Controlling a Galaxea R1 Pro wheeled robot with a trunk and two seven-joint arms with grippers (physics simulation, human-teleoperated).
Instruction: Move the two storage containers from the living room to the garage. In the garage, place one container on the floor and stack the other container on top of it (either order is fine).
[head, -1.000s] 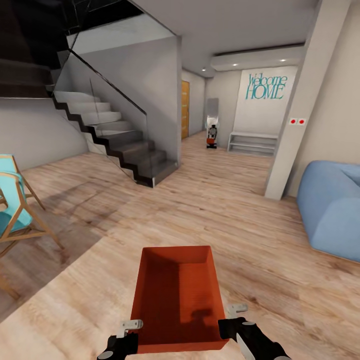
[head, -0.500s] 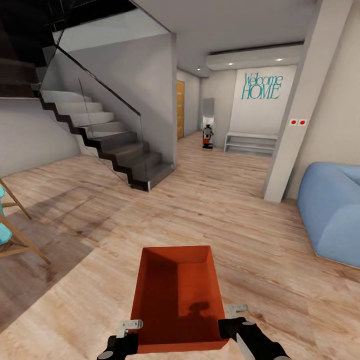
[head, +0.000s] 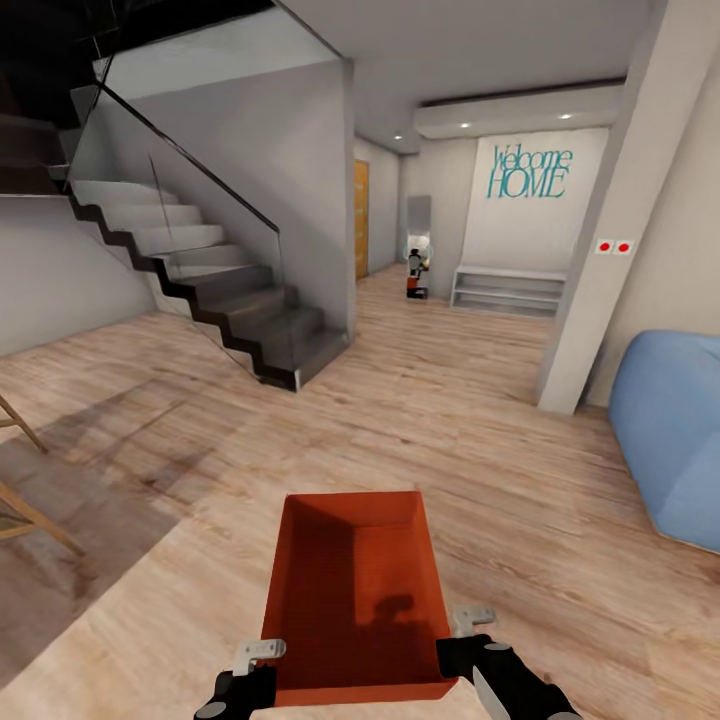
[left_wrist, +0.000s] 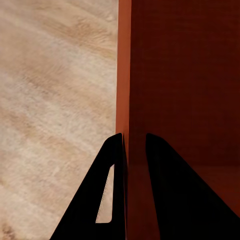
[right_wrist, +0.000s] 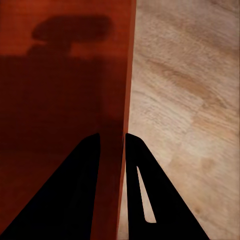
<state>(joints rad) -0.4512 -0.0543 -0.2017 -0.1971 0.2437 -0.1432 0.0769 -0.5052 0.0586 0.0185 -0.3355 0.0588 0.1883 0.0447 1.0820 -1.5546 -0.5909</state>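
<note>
Orange-red storage container (head: 355, 590), long axis pointing ahead, held by both grippers.

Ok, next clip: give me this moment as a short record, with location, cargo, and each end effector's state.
location: indoors, light wood-plank floor, staircase ahead left, blue sofa at right
cargo: one orange-red container, topless, empty, held above the floor
left end effector: shut on the container's left wall
right end effector: shut on its right wall
ahead: hallway with "Welcome HOME" wall

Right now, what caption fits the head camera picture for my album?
Robot carries an orange-red storage container with its left gripper and right gripper over the wood-plank floor toward the hallway.
</note>
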